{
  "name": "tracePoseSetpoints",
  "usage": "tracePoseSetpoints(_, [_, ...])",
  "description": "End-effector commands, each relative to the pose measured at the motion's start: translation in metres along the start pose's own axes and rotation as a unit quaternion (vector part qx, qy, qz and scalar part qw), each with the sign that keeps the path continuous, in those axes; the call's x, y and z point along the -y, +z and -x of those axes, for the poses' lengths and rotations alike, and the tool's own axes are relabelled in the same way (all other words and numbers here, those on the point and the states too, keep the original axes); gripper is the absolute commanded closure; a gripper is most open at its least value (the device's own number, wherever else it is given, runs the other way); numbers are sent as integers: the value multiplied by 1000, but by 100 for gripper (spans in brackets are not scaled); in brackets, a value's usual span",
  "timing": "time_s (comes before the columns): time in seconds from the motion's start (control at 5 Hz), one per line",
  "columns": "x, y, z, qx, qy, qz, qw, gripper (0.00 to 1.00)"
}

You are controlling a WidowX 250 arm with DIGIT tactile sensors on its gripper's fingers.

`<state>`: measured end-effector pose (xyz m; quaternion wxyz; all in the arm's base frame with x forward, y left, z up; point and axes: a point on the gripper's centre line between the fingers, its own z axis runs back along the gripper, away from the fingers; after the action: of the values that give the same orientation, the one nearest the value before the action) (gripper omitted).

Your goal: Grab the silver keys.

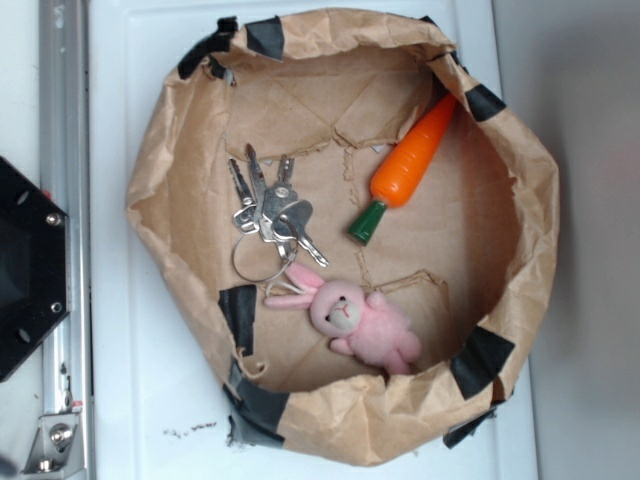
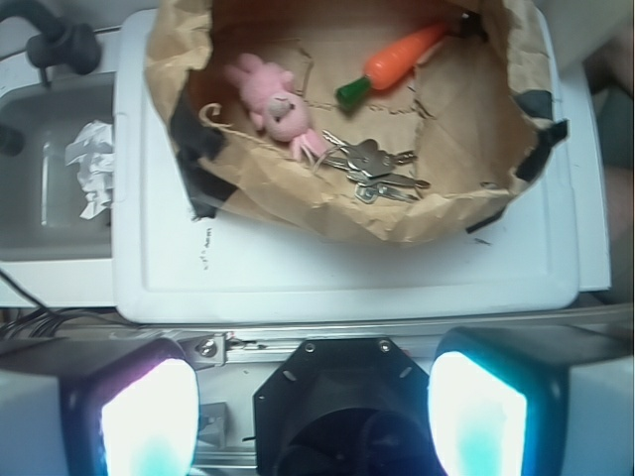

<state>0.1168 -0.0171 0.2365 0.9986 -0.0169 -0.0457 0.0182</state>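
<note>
The silver keys [image 1: 268,210] lie fanned out on a thin wire ring on the brown paper floor of the paper-lined bin [image 1: 160,170], left of centre. In the wrist view the silver keys [image 2: 375,167] sit far ahead, just right of the pink bunny. My gripper [image 2: 313,416] is open, its two glowing pads [image 2: 149,421] wide apart at the bottom of the wrist view with nothing between them. It hovers over the black robot base, well short of the bin. The gripper itself does not show in the exterior view.
A pink plush bunny [image 1: 362,325] lies just below the keys, one ear near the ring. An orange toy carrot [image 1: 408,165] rests at the upper right. The bin's crumpled paper walls are taped with black tape [image 1: 240,315]. The black robot base [image 1: 25,270] stands at left. A grey tray with crumpled paper [image 2: 91,169] sits beside the white table.
</note>
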Motion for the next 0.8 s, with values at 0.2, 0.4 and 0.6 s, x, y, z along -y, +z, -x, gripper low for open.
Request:
tracePoseSetpoints(0.2, [15, -21, -40, 12, 53, -27, 998, 0])
tracePoseSetpoints(0.4, [17, -37, -63, 19, 88, -42, 995, 0])
tracePoseSetpoints(0.6, [13, -55, -86, 34, 115, -52, 991, 0])
